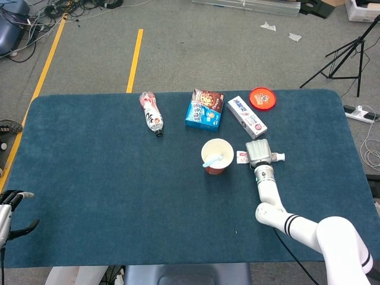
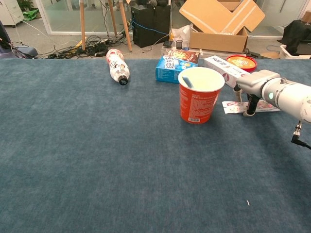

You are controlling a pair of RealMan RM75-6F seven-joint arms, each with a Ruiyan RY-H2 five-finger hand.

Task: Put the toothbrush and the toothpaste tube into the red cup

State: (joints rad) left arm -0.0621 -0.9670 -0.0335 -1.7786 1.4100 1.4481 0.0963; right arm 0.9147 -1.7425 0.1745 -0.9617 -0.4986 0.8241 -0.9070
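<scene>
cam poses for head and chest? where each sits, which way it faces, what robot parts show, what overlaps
Head view: high above the table's near edge, looking steeply down; shows the right arm, right hand over the toothpaste tube, and the left hand at the lower left.
Chest view: at chest height, well above the table top, looking forward across it; shows only the right arm and hand.
Shared: red cup with the toothbrush inside, right hand, tube.

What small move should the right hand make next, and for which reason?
Probably it should close its fingers on the flat white toothpaste tube and lift it. The right hand sits directly over the tube, which lies flat on the blue table cloth just right of the red paper cup. The blue toothbrush already stands in the cup, so only the tube remains.
</scene>
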